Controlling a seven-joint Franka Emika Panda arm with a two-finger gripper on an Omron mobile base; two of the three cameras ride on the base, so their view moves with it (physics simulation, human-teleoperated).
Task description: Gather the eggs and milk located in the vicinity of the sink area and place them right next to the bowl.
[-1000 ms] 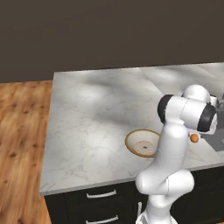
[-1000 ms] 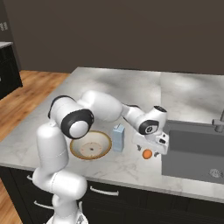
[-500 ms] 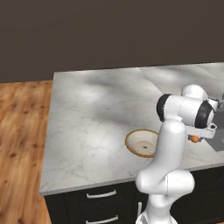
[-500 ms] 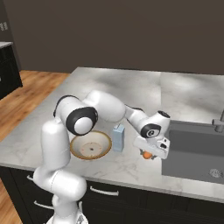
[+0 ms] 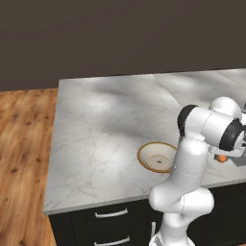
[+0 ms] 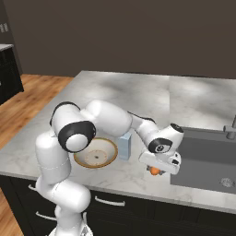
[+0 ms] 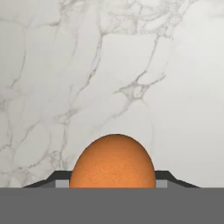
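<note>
My gripper (image 6: 156, 169) points down at the counter's front edge, just left of the sink (image 6: 207, 156), and is shut on the orange-brown egg (image 6: 155, 172). In the hand view the egg (image 7: 113, 162) sits between the dark fingertips (image 7: 57, 178), with marble behind it. From the left base view the egg (image 5: 221, 158) peeks out under the hand. The light blue milk (image 6: 124, 145) carton stands upright beside the bowl (image 6: 96, 153), on its right. The cream bowl (image 5: 157, 157) with its brown rim rests near the counter's front, partly behind my arm.
The dark sink basin lies recessed at the right, with a metal tap (image 6: 229, 125) at its far side. Wide marble counter (image 5: 110, 115) stretches behind and left of the bowl. Dark drawers (image 5: 110, 214) run below the front edge.
The hand has come down over the orange-brown egg and its jaws have closed from wide open onto it. The bowl and the milk have stayed put.
</note>
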